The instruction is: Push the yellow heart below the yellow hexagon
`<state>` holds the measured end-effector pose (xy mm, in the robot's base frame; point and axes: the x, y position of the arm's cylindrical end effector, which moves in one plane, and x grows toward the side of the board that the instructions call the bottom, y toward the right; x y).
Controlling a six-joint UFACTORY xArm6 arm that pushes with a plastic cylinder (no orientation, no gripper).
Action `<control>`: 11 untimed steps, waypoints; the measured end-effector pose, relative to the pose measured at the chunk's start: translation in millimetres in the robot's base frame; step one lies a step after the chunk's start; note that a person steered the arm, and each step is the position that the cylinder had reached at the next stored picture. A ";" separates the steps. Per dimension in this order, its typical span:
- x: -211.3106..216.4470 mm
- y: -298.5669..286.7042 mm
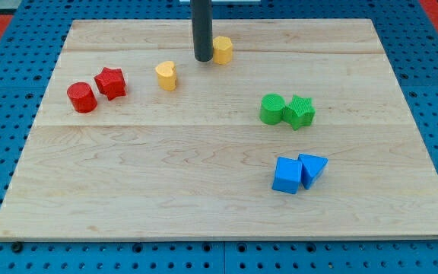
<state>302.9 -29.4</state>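
Tip (pixel 203 58), bare rod with no jaws, parked upper centre touching yellow hexagon (pixel 223 50); yellow heart (pixel 166 75) lower left. Risk: nudging hexagon instead.

arm: dark rod upright, entering from view's top | my tip (pixel 203 58) down on the board

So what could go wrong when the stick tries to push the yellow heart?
My tip sits right beside the yellow hexagon block, so moving off could bump it away. The yellow heart block lies toward the view's left; a push from the right might send it toward the red star block rather than below the hexagon.
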 end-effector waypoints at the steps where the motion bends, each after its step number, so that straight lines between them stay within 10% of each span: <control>1: 26.4 0.0; 3: 86.8 -39.2; 7: 12.8 -116.9; 8: 11.9 -24.1; 11: 76.4 13.5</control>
